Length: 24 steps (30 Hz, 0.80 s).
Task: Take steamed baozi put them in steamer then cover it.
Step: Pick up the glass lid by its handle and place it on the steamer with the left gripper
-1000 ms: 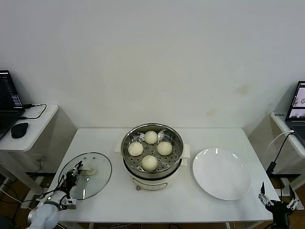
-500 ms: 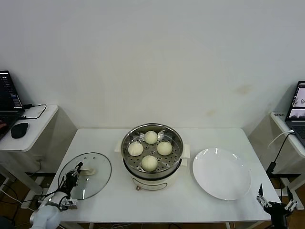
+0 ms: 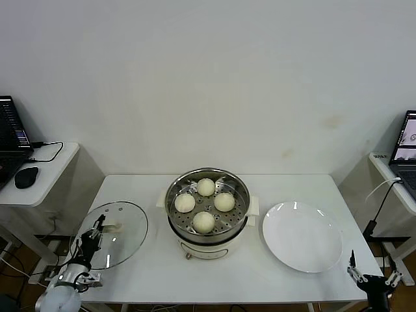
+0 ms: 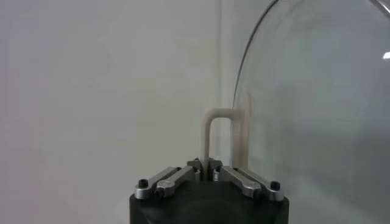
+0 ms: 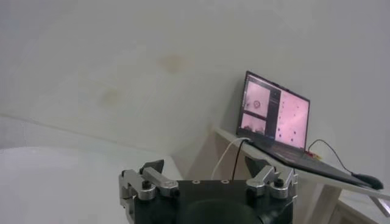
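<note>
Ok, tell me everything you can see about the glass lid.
The glass lid is round and clear with a thin metal rim and a cream loop handle. It is held in the air over the table's left side, apart from the steamer. The left gripper has its jaws shut on the handle; nothing else touches the lid.

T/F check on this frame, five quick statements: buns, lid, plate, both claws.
1. All four baozi sit in the steamer. True.
2. The glass lid covers the steamer. False: it is left of the steamer, held up by its handle.
3. The left claw is shut on the lid handle. True.
4. The white plate holds one bun. False: nothing lies on it.
5. The right claw grips the plate rim. False: it is open, off the table's right front corner, touching nothing.
</note>
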Each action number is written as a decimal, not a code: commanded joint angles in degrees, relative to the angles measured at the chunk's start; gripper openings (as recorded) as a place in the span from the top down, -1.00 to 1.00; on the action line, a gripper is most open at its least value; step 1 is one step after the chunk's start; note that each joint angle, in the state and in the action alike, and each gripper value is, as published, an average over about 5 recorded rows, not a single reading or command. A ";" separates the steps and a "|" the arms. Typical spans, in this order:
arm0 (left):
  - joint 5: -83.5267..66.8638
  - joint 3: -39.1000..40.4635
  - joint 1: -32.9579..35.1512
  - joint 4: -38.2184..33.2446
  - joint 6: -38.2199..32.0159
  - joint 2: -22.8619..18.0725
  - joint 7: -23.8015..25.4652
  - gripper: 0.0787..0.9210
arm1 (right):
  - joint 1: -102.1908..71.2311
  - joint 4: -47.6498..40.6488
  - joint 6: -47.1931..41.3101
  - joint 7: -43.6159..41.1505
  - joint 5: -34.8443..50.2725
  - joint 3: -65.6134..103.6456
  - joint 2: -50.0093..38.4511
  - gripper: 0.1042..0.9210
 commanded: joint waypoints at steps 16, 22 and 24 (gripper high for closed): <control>-5.19 -2.42 14.71 -46.53 27.34 3.28 18.16 0.84 | -1.94 3.19 1.11 -0.12 -2.42 -4.37 0.90 -0.76; -5.06 6.83 7.13 -45.78 30.84 4.22 20.14 0.84 | -1.45 2.81 1.59 -0.02 -4.28 -6.69 2.06 -0.76; -5.68 10.54 4.06 -44.22 31.64 4.86 19.91 0.84 | -1.03 2.50 1.50 0.10 -4.87 -7.42 2.39 -0.76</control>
